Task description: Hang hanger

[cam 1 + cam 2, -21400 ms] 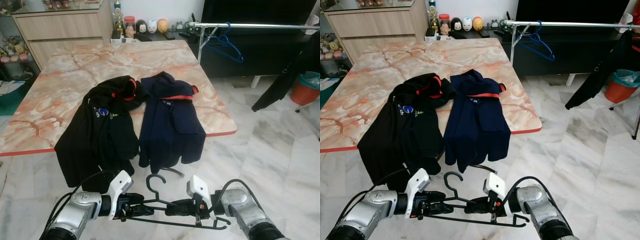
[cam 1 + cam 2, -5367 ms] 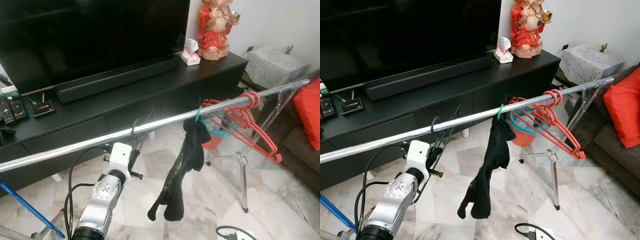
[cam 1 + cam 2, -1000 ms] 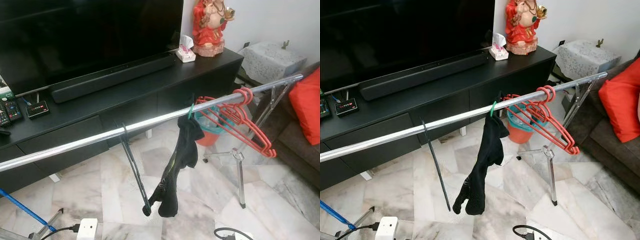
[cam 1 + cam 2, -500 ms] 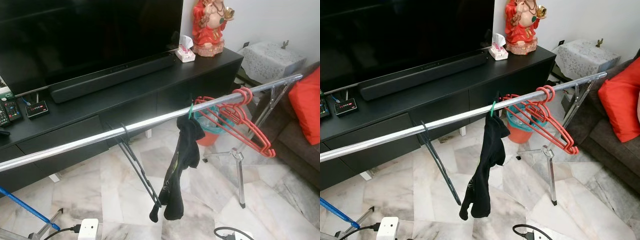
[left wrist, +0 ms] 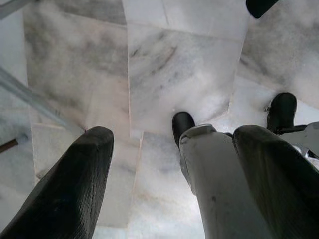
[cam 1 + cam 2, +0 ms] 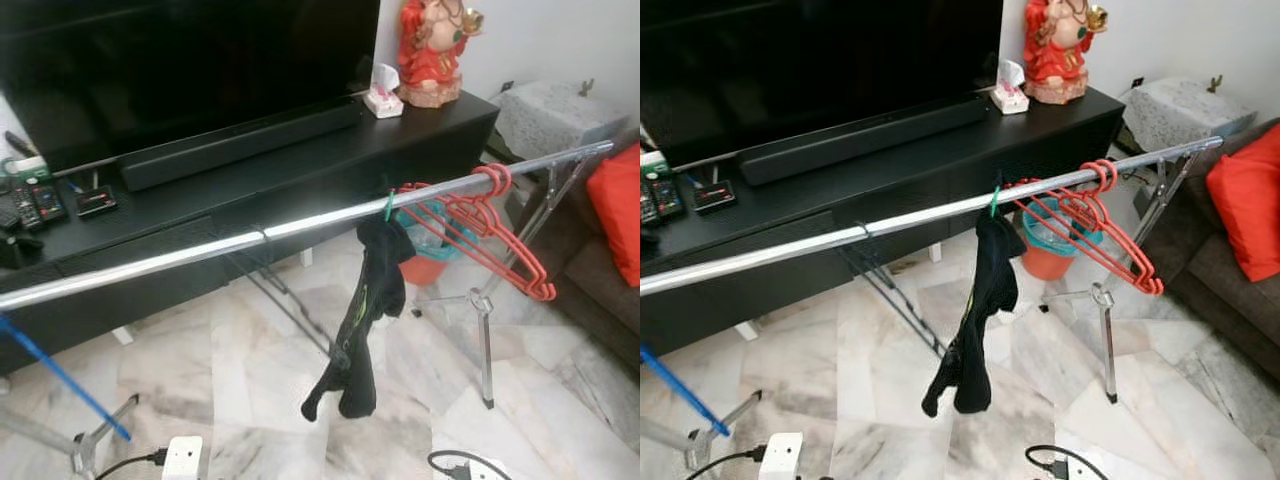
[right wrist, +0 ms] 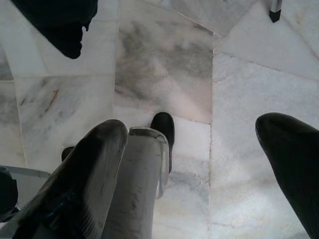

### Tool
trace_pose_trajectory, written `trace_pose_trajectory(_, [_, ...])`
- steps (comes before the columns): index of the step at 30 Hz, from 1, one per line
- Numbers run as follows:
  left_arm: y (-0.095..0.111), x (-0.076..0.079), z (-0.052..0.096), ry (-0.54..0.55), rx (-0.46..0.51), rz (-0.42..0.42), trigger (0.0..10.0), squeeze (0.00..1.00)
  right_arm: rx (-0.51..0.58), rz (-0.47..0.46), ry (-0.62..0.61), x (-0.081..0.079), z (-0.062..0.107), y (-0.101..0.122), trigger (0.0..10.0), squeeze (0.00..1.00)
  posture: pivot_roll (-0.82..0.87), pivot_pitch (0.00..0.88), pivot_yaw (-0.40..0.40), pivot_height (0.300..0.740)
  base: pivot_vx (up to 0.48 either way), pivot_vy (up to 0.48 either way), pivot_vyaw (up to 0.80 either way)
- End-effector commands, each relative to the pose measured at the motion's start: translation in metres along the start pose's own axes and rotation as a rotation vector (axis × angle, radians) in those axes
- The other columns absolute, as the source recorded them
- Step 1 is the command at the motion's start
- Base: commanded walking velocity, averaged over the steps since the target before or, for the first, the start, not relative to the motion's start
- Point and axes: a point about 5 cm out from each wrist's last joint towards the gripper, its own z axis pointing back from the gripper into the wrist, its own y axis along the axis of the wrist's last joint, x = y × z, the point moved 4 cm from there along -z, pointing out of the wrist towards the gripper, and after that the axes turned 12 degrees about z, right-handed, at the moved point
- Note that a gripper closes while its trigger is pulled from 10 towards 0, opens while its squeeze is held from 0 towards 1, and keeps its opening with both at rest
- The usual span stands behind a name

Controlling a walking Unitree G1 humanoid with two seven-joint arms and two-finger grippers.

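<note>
A thin black hanger hangs by its hook from the chrome rail, tilted away toward the TV console, with nothing touching it. Further right on the rail hang a black garment on a green hook and a bunch of red hangers. My left gripper points down at the marble floor, open and empty, above my leg and feet. My right gripper also points at the floor, open, with nothing between its fingers.
A black TV console with a soundbar and TV stands behind the rail. A blue hanger hangs low at the left. The rack's leg, an orange bin, a red cushion and a white power strip stand around.
The black hanger has been swinging on the rail and now leans toward the console. The head view has shifted slightly, so the whole scene sits further right.
</note>
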Motion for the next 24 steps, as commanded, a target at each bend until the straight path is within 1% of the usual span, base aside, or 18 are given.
trace_pose_trajectory(1, [-0.0081, 0.0005, 0.0006, 0.008, -0.027, -0.001, 10.0, 0.00, -0.011, -0.018, -0.005, 0.0009, 0.0006, -0.0028, 10.0, 0.00, -0.01, 0.000, 0.024, 0.740, -0.274, 0.000, 0.00])
trace_pose_trajectory(24, [-0.0083, 0.0012, 0.0006, 0.007, -0.029, -0.002, 10.0, 0.00, -0.011, -0.018, -0.005, 0.0008, 0.0006, -0.0030, 10.0, 0.00, -0.01, 0.000, 0.024, 0.740, -0.263, 0.000, 0.00])
